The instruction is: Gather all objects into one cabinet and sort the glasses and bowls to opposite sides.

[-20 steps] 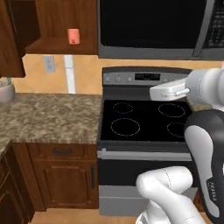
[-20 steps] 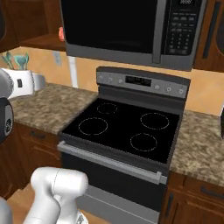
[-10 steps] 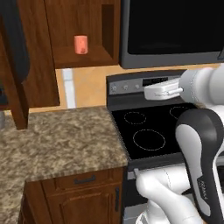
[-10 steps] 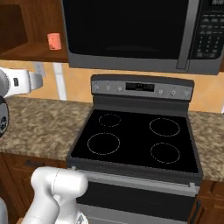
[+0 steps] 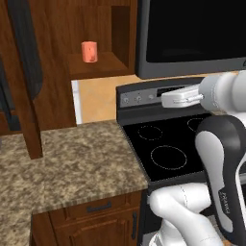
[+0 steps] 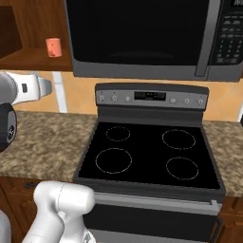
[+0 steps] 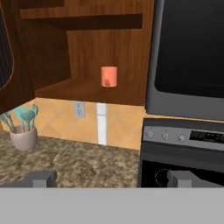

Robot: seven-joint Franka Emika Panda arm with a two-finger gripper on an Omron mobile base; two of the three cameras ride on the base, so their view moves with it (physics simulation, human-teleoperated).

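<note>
Open cabinet (image 5: 96, 29) left of the microwave (image 6: 142, 38), one cup (image 5: 89, 51) on its shelf.

Largest first: the cabinet's door (image 5: 24, 53) hangs swung out over the granite worktop (image 5: 72, 163), whose right edge meets the stove (image 6: 152, 152); the worktop beside the stove lies bare. The cabinet's side wall bounds the shelf on the right. The orange cup stands alone mid-shelf, apart from both walls. A utensil jar (image 7: 24, 135) sits far left below the door. The pincer (image 7: 109, 179) hangs over the worktop edge with its tips spread wide, holding nothing. Since half a second ago the views have barely shifted, so the cup looks about the same size.
</note>
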